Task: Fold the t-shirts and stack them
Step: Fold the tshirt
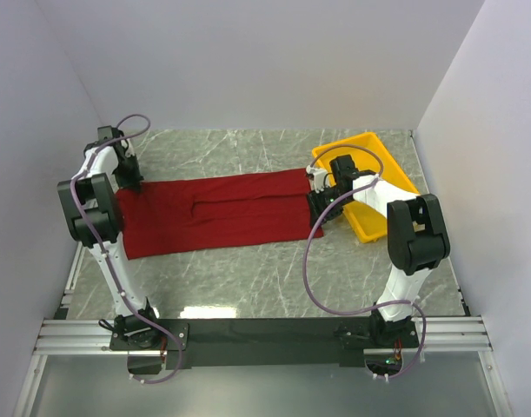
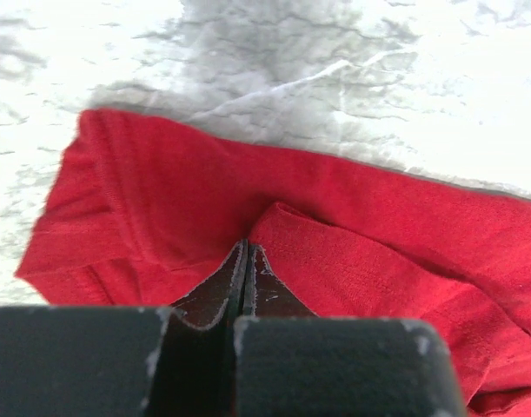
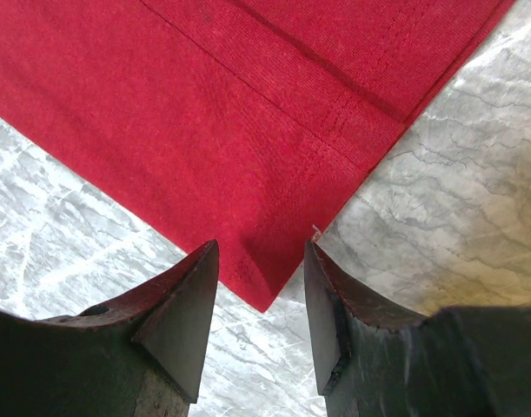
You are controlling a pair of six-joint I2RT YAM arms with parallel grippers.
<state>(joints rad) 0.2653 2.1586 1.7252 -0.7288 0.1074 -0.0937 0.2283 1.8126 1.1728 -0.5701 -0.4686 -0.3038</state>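
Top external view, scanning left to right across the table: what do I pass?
In order: left arm → red t-shirt → yellow tray. The right arm overlaps both shirt and tray, so it is left unplaced.

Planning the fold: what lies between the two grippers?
Only the red shirt, spread on the table from the left gripper across to the right gripper. The top view shows it.
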